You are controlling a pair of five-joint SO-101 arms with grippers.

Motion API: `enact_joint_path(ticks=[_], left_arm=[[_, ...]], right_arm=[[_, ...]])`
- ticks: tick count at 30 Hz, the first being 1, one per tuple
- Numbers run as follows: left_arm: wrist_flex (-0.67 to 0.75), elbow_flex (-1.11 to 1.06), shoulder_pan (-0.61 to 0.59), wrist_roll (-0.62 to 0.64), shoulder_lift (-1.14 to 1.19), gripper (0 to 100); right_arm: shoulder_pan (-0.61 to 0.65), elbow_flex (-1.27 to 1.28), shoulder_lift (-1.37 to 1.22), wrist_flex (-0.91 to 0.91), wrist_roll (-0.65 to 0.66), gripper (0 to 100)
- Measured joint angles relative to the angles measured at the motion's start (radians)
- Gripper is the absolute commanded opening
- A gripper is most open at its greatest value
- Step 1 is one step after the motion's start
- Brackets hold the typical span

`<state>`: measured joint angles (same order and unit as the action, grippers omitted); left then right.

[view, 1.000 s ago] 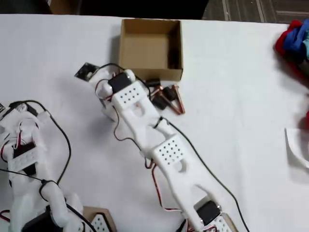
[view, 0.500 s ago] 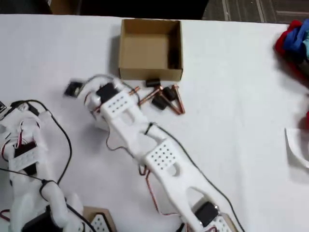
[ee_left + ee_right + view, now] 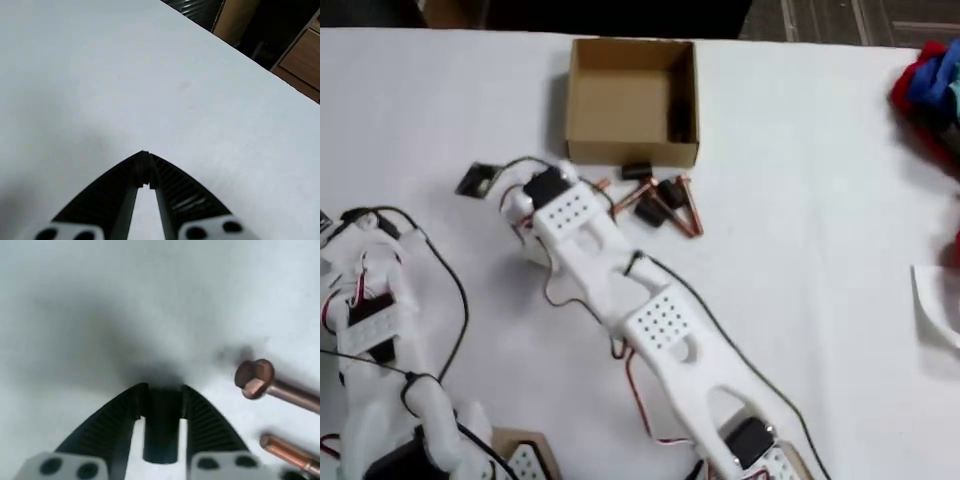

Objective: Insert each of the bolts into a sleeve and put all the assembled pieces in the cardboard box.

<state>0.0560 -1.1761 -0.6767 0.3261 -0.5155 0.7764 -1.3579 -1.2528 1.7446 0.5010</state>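
R gripper (image 3: 161, 389) clamped on a black sleeve (image 3: 161, 432), low over table (image 3: 800, 200), just beside two bolts (image 3: 256, 378). More sleeves (image 3: 638, 171) & bolts lie just in front of box (image 3: 632, 152). L gripper (image 3: 145, 157) pinched closed on nothing, over table.

- A robotics lab or hobby workshop: on the white table (image 3: 820, 150) stand a left arm (image 3: 370, 330) and a right arm (image 3: 660, 320) of white printed plastic.
- Bare red and black wires (image 3: 450, 290) and uncovered servo motors (image 3: 748, 440) run along both arms above the table.
- A cardboard box (image 3: 632, 95), copper bolts (image 3: 685, 205) and black sleeves (image 3: 636, 171) lie loose on the table.
- Beyond the table's far edge are plank flooring (image 3: 840, 18) and a wooden cabinet (image 3: 302, 57).
- A heap of red and blue cloth (image 3: 928, 85) sits at the table's edge.
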Motion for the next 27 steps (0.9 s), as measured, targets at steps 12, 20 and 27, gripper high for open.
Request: enact_joint_path(ticks=[12, 20, 27], left_arm=[[0.0, 0.0, 0.0, 0.0, 0.0, 3], [0.0, 0.0, 0.0, 0.0, 0.0, 3], [0.0, 0.0, 0.0, 0.0, 0.0, 3]], right_arm=[[-0.12, 0.097, 0.164, 0.003, -0.155, 2.4], [-0.135, 0.477, 0.264, 0.003, -0.155, 17.2], [-0.13, 0.552, 0.299, 0.003, -0.097, 17.7]])
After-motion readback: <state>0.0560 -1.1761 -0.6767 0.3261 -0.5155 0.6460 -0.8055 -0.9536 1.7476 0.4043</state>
